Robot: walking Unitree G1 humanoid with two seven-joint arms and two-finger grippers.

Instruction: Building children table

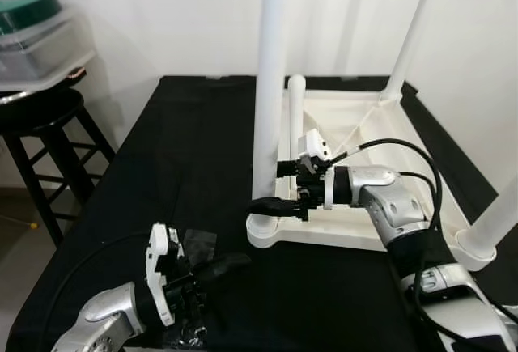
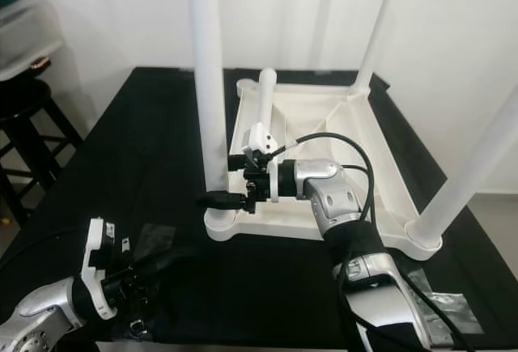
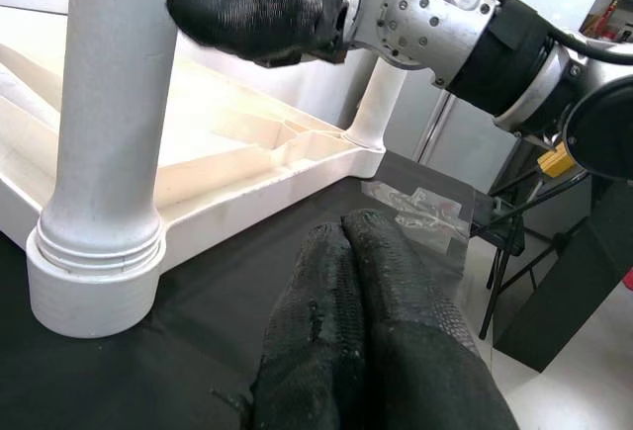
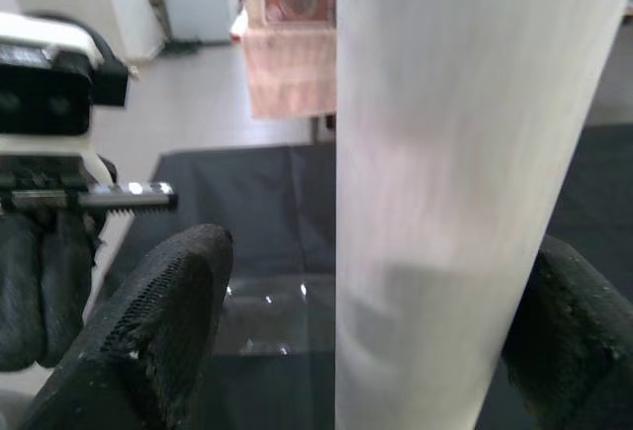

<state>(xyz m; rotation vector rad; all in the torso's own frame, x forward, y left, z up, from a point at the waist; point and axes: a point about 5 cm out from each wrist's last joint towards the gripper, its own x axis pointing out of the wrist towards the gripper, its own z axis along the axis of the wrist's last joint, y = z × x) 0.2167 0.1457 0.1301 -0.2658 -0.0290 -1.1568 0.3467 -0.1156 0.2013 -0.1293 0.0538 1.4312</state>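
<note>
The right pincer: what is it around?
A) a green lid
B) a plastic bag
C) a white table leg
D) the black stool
C: the right pincer has one black finger on each side of the upright white table leg, near its base.

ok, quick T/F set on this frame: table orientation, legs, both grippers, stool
1. The white table lies upside down on the black cloth. True.
2. The right gripper is shut on nothing. False: its open fingers straddle the near-left leg.
3. The left gripper has its fingers together. True.
4. All four legs stand upright. False: one leg lies inside the frame.
5. A black stool stands at the robot's left. True.
</note>
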